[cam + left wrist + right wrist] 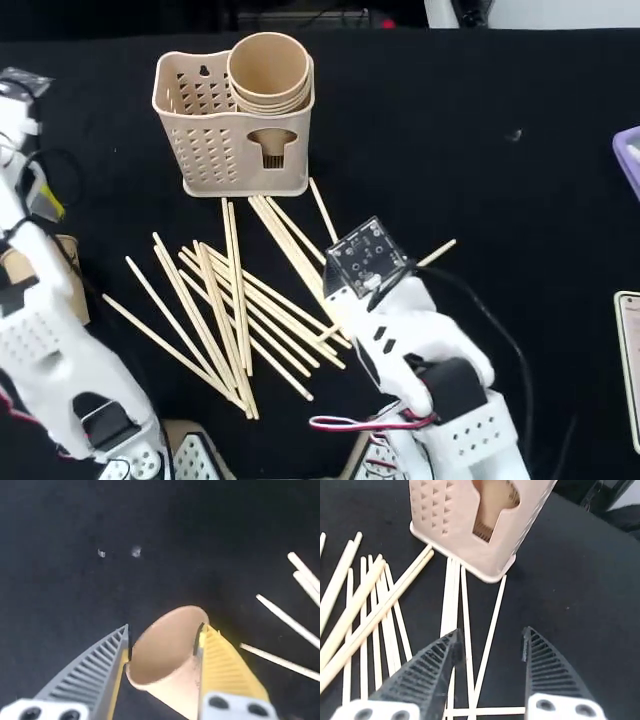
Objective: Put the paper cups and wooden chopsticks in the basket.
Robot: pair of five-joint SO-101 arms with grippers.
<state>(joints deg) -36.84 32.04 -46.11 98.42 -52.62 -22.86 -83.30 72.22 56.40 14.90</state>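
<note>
Well left of the basket [215,150], the left gripper [162,635] is part open over a single paper cup [167,655]. The cup's open mouth shows, but its base is cut off at the picture's edge. Inside the basket's right half stands a stack of paper cups [270,70], their lower parts hidden by its wall. The wooden chopsticks [230,310] fan across the black table [480,150] in front of the basket, some ends nearly at its base. By the basket's right front corner, the right gripper [490,637] hangs with jaws apart above a few sticks. From above, its circuit board [368,255] covers it.
</note>
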